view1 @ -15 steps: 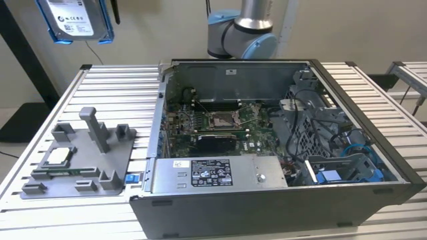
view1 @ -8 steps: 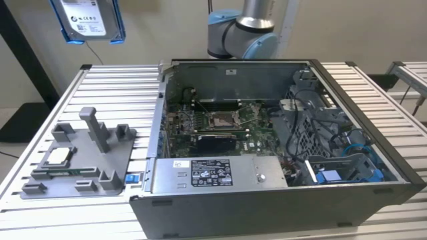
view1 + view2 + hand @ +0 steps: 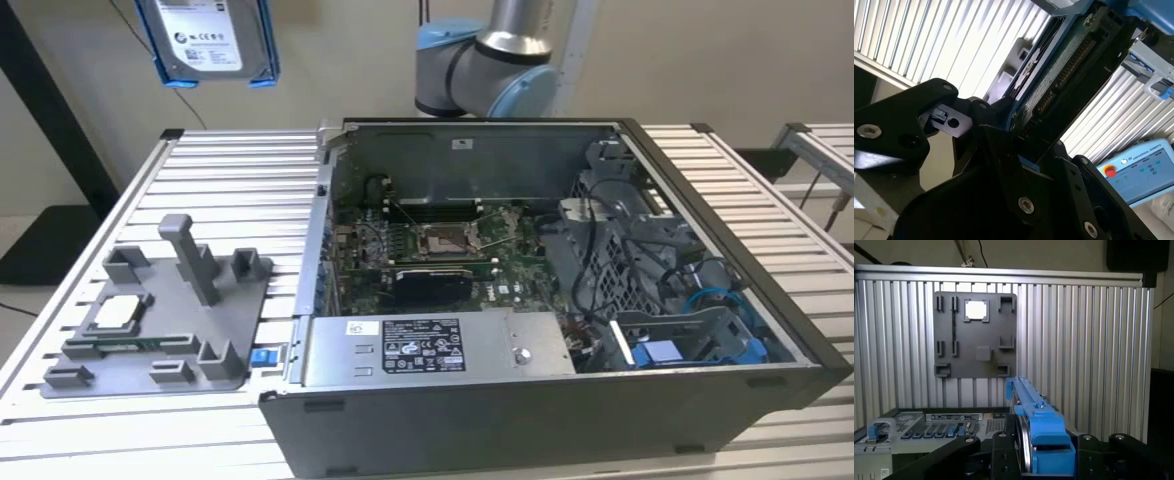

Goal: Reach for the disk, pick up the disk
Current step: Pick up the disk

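The disk (image 3: 211, 40), a silver drive with a white label and blue rails, hangs high in the air above the table's far corner at the exterior view's left. In the first wrist view one blue rail of the disk (image 3: 1038, 422) runs edge-on between the black fingers of my gripper (image 3: 1026, 452), which is shut on it. The second wrist view shows the disk's circuit-board underside (image 3: 1064, 65) clamped in the gripper (image 3: 1019, 135), well above the slatted table.
An open computer case (image 3: 721, 400) takes up the middle of the aluminium slat table (image 3: 227, 180). A grey fixture plate (image 3: 167, 330) carrying a small square silver chip (image 3: 114, 312) lies at the exterior view's left. The arm's base (image 3: 487, 60) stands behind the case. A control pendant (image 3: 1141, 170) lies beside the table.
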Action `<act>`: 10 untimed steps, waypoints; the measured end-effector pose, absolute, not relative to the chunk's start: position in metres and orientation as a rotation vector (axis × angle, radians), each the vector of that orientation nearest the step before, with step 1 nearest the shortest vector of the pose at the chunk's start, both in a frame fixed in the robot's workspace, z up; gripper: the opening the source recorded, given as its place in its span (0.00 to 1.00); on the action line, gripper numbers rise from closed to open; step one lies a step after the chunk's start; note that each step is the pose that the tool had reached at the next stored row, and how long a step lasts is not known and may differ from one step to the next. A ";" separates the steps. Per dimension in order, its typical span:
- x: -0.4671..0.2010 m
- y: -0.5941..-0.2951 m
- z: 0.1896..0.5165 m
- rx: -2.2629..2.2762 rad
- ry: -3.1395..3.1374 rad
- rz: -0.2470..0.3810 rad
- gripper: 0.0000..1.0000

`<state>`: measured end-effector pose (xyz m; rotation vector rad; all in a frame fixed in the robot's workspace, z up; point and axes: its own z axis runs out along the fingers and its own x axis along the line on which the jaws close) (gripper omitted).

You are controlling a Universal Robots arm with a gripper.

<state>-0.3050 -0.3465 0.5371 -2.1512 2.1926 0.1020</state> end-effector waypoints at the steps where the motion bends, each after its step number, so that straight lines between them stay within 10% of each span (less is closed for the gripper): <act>1: -0.301 -0.347 0.537 -2.151 2.193 0.102 0.00; 10: -0.263 -0.346 0.537 -2.152 2.194 0.105 0.00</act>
